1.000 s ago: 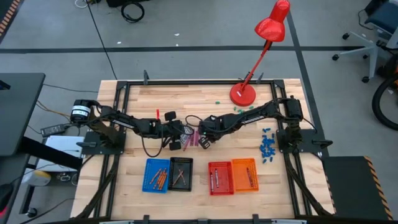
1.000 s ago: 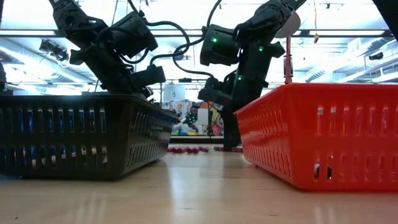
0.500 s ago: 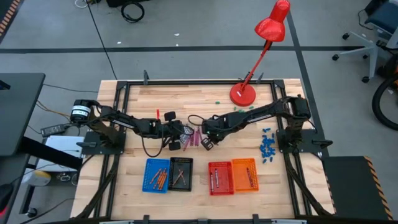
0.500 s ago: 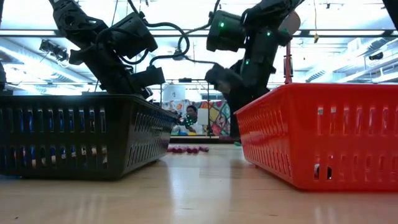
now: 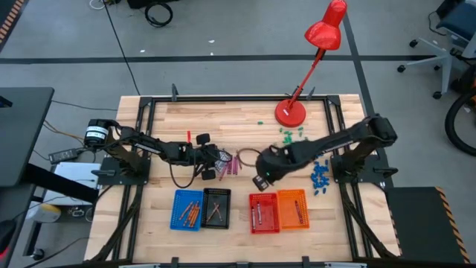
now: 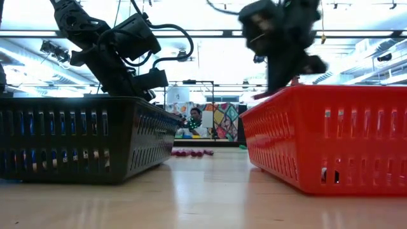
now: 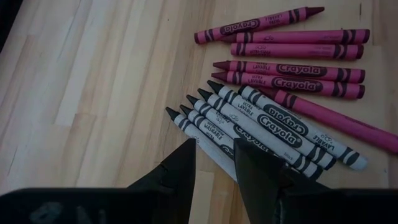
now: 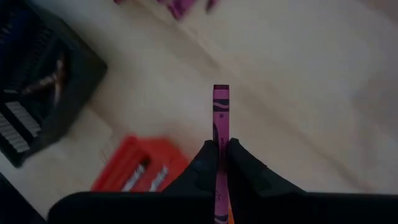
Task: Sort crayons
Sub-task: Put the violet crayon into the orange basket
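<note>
Magenta crayons [image 7: 292, 68] and grey-white crayons [image 7: 267, 124] lie flat in a loose pile on the table's middle [image 5: 236, 162]. My left gripper [image 7: 214, 146] is low over the pile [image 5: 222, 160]. It is open, and its fingers stand on either side of the nearest grey-white crayon [image 7: 199, 127]. My right gripper [image 8: 221, 152] is over the table [image 5: 262, 179], just beyond the red basket [image 5: 262, 213]. It is shut on one magenta crayon [image 8: 221, 112]. My right gripper pinches the magenta crayon between its two fingers, about midway along the crayon's length [image 8: 220, 138]. The crayon lies along the fingers, and one end [image 8: 221, 90] sticks out ahead of them. It is lifted clear of the table.
Four small baskets stand in a row near the front edge: blue [image 5: 187, 209], black [image 5: 216, 207], red and orange [image 5: 292, 209], each with crayons inside. A red desk lamp [image 5: 291, 112] stands at the back. Blue chunks [image 5: 320, 175] and green bits [image 5: 290, 132] lie at the right.
My right gripper has risen from the crayon pile with the magenta crayon. It has moved toward the table's near edge and right, toward the red basket.
</note>
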Controlling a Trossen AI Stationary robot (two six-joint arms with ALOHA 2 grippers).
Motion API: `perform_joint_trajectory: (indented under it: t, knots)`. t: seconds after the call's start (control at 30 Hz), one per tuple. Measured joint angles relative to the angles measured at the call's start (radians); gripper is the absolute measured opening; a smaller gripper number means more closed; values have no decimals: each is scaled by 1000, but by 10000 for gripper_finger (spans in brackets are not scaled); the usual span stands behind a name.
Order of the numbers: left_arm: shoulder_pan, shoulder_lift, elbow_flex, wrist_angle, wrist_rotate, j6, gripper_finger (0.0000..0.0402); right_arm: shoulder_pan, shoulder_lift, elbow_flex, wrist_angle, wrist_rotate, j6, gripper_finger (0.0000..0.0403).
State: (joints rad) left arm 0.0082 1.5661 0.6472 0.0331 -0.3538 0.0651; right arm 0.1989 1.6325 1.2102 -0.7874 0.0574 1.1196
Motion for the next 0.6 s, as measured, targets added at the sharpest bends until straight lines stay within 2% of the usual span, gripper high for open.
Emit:
perform_joint_trajectory:
  t: [0.37,0.6]
  knots:
    - [1,0,0,-1,0,1,118,276,2,-5,-114,24,442,26]
    - [1,0,0,-6,0,1,118,413,14,-24,-166,54,715,26]
